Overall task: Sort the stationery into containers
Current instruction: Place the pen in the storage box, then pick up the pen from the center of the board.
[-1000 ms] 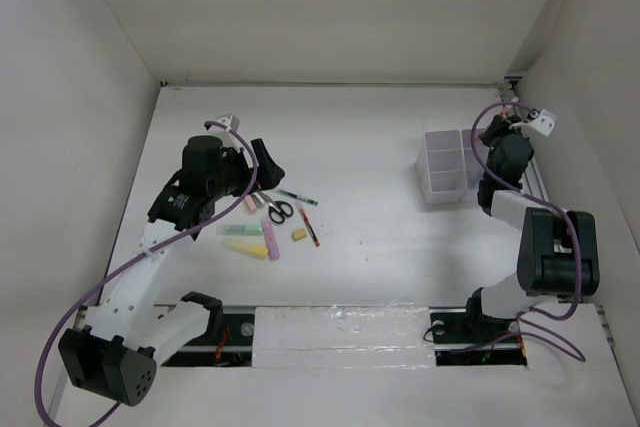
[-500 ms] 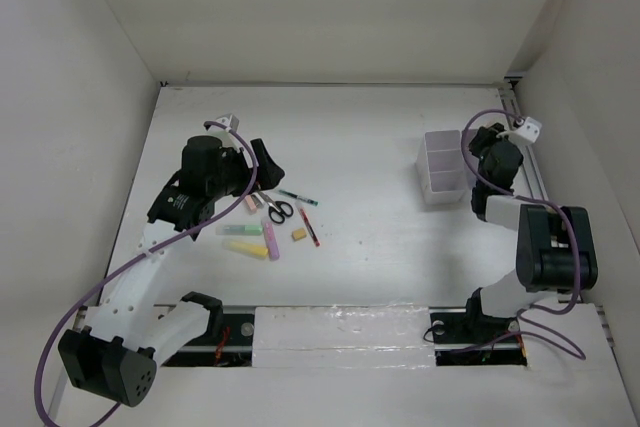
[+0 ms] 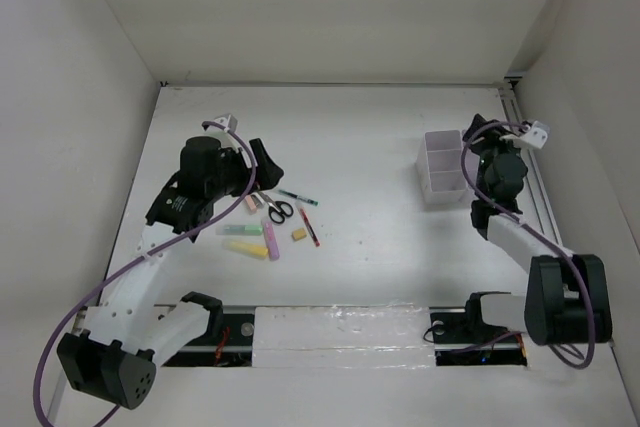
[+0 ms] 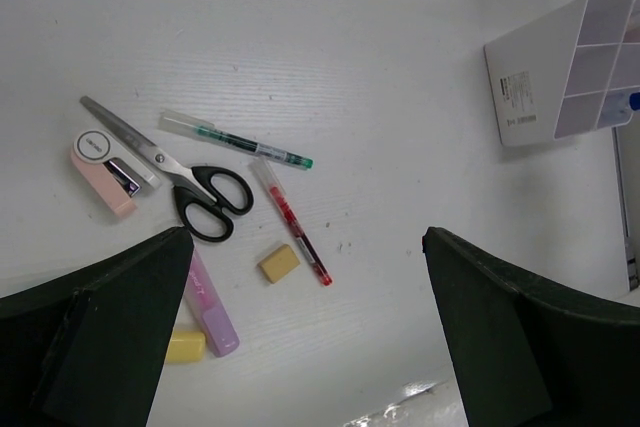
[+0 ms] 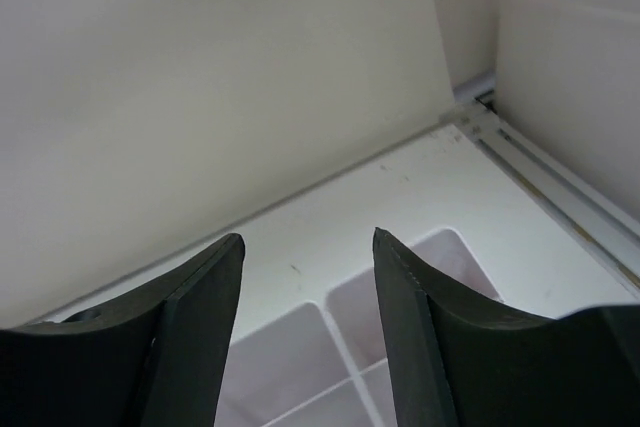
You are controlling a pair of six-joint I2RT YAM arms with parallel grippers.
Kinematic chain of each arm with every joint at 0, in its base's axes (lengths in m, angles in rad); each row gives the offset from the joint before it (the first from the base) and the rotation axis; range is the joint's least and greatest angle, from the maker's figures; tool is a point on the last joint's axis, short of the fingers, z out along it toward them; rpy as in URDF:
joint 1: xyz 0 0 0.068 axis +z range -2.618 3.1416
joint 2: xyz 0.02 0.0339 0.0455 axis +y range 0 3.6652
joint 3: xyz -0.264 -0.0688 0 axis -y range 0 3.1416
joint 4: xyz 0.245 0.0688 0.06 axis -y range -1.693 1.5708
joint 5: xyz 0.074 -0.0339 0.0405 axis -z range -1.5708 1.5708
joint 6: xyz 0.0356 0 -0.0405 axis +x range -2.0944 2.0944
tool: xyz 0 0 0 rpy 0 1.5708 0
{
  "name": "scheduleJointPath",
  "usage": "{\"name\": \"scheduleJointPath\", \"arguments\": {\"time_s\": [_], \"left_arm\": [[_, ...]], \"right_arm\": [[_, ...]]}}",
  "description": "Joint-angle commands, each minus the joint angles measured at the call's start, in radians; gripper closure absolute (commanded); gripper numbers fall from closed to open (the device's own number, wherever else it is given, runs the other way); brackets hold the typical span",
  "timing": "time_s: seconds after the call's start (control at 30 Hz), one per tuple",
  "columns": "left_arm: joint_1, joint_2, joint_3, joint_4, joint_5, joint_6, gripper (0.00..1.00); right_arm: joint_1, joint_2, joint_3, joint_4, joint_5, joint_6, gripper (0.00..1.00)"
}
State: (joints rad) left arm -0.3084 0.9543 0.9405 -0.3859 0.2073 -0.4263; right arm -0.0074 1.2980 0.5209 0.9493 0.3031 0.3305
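Nearest, left side: one yellow marker (image 3: 246,249) and one green marker (image 3: 241,230), lengthwise left-right. One pink marker (image 3: 270,240) and one red pen (image 3: 308,225), lengthwise near-far, with one tan eraser (image 3: 298,235) between. Beyond, one scissors (image 3: 277,209), blades pointing far-left. Left gripper (image 4: 306,242) spread wide above, empty. Far right, one six-compartment box (image 3: 445,167); right gripper (image 5: 307,239) parted beside it, empty.

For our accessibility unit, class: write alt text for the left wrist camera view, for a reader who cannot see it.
Black-handled scissors, a clear green-tipped pen, a thin red pen, a tan eraser and a pink marker stick lie scattered on a white table below the open left hand. A white divided plastic box sits at upper right.
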Motion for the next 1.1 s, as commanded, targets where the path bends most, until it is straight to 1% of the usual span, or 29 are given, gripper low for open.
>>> {"name": "scheduleJointPath", "arguments": {"time_s": [0.0,0.03,0.07,0.1,0.13,0.17,0.2,0.23,0.27,0.3,0.33,0.4,0.43,0.47,0.5,0.57,0.63,0.7,0.8,0.83,0.87,0.9,0.93,1.0,1.07], "left_arm": [[-0.003,-0.025,-0.005,0.019,-0.040,0.000,0.00],[-0.003,-0.025,0.004,0.019,-0.096,-0.011,0.00],[0.017,-0.025,0.004,0.007,-0.129,-0.026,0.00],[0.035,-0.025,0.004,-0.005,-0.156,-0.041,0.00],[0.055,-0.016,0.004,-0.014,-0.179,-0.076,0.00],[0.066,0.004,0.018,-0.031,-0.266,-0.100,0.00],[0.066,0.017,0.033,-0.075,-0.305,-0.117,0.00],[0.066,0.017,0.046,-0.088,-0.336,-0.127,0.00],[0.066,0.017,0.046,-0.099,-0.400,-0.161,0.00],[0.066,0.017,0.046,-0.113,-0.431,-0.178,0.00],[0.066,0.017,0.055,-0.123,-0.456,-0.192,0.00],[0.066,-0.029,0.055,-0.136,-0.529,-0.232,0.00],[0.066,-0.044,0.055,-0.146,-0.543,-0.232,0.00],[0.066,-0.060,0.043,-0.137,-0.543,-0.232,0.00],[0.066,-0.072,0.043,-0.137,-0.543,-0.232,0.00],[0.066,-0.092,0.032,-0.128,-0.543,-0.232,0.00],[0.066,-0.092,0.032,-0.128,-0.543,-0.232,0.00],[0.066,-0.068,0.032,-0.128,-0.531,-0.220,0.00],[0.066,-0.048,0.041,-0.137,-0.531,-0.220,0.00],[0.066,-0.048,0.041,-0.137,-0.531,-0.220,0.00],[0.066,-0.048,0.041,-0.137,-0.543,-0.220,0.00],[0.066,-0.060,0.041,-0.137,-0.555,-0.229,0.00],[0.066,-0.060,0.041,-0.137,-0.556,-0.229,0.00],[0.066,-0.060,0.041,-0.151,-0.585,-0.252,0.00],[0.066,-0.048,0.050,-0.169,-0.606,-0.267,0.00]], "right_arm": [[0.066,-0.113,0.066,-0.018,-0.015,-0.047,0.39],[0.087,-0.123,0.102,-0.076,-0.015,-0.071,0.39],[0.127,-0.123,0.146,-0.234,-0.054,-0.088,0.38],[0.150,-0.123,0.195,-0.318,-0.079,-0.111,0.38],[0.176,-0.109,0.290,-0.393,-0.090,-0.142,0.38],[0.202,-0.097,0.341,-0.555,-0.099,-0.162,0.36],[0.252,-0.082,0.388,-0.629,-0.146,-0.180,0.17],[0.280,-0.045,0.477,-0.702,-0.147,-0.180,0.17],[0.308,-0.026,0.514,-0.768,-0.162,-0.194,0.17],[0.337,-0.010,0.542,-0.856,-0.203,-0.194,0.17],[0.407,0.007,0.582,-0.888,-0.203,-0.194,0.17],[0.484,0.055,0.610,-0.949,-0.203,-0.212,0.17],[0.547,0.069,0.610,-0.949,-0.194,-0.212,0.18],[0.572,0.081,0.619,-0.949,-0.194,-0.212,0.18],[0.589,0.096,0.619,-0.949,-0.173,-0.212,0.20],[0.598,0.107,0.607,-0.940,-0.148,-0.179,0.20],[0.587,0.107,0.596,-0.920,-0.163,-0.159,0.22],[0.551,0.095,0.582,-0.902,-0.260,-0.148,0.19],[0.527,0.095,0.602,-0.889,-0.381,-0.148,0.18],[0.527,0.118,0.625,-0.911,-0.419,-0.184,0.18],[0.527,0.139,0.654,-0.984,-0.453,-0.206,0.18],[0.527,0.199,0.735,-1.097,-0.505,-0.256,0.18],[0.538,0.233,0.775,-1.098,-0.518,-0.257,0.19],[0.561,0.291,0.833,-1.214,-0.518,-0.304,0.21],[0.610,0.357,0.875,-1.257,-0.504,-0.324,0.26]]}}
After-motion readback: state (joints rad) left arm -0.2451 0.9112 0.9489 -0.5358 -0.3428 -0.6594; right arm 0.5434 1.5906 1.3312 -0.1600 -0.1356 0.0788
